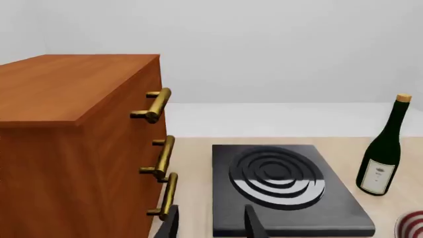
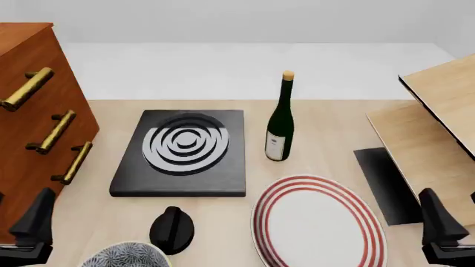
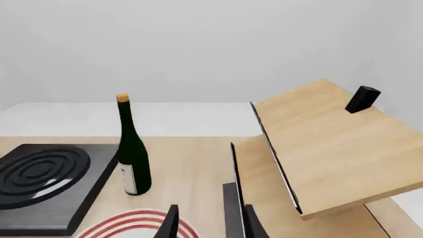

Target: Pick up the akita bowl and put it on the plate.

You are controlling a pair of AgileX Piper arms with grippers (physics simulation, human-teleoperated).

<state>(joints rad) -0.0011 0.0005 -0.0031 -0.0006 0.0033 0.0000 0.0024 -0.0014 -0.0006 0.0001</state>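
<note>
While the bowl [image 2: 124, 255] sits at the near edge of the table, only its patterned top showing, neither gripper touches it. Taking the bowl as the landmark: a small black knob [image 2: 172, 228] stands just beside it on the right, and the red-ringed plate [image 2: 319, 222] lies further right, past the knob. Behind the bowl is a black burner slab [image 2: 182, 151], with a dark bottle [image 2: 280, 119] behind the plate. The left gripper [image 2: 31, 228] hangs to the bowl's left, the right gripper [image 2: 444, 229] beyond the plate; both have their fingers spread and hold nothing. A carry toward the plate risks clipping the knob, or the bottle if swung wide.
</note>
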